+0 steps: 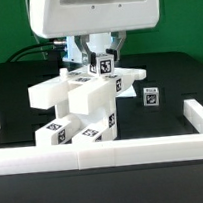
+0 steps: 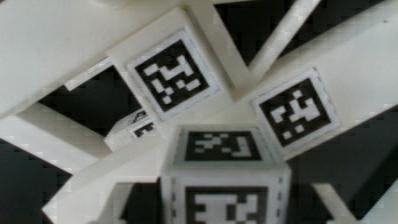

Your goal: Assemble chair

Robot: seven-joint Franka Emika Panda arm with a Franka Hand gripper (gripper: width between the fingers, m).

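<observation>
The partly joined chair (image 1: 78,107) stands in the middle of the black table as a stack of white blocks and bars with black-and-white tags. My gripper (image 1: 103,67) hangs straight above it, shut on a blocky white tagged piece (image 1: 104,61) held upright at the top of the stack. I cannot tell whether that piece is seated in the assembly. The wrist view shows the same piece (image 2: 222,180) between my fingers, with tags on its end and side. Beyond it are the chair's tagged bars (image 2: 173,75).
A small loose tagged piece (image 1: 150,97) lies on the table at the exterior view's right. A long white border rail (image 1: 104,149) runs along the front, with short ends at both sides (image 1: 199,110). Green wall and cables are behind.
</observation>
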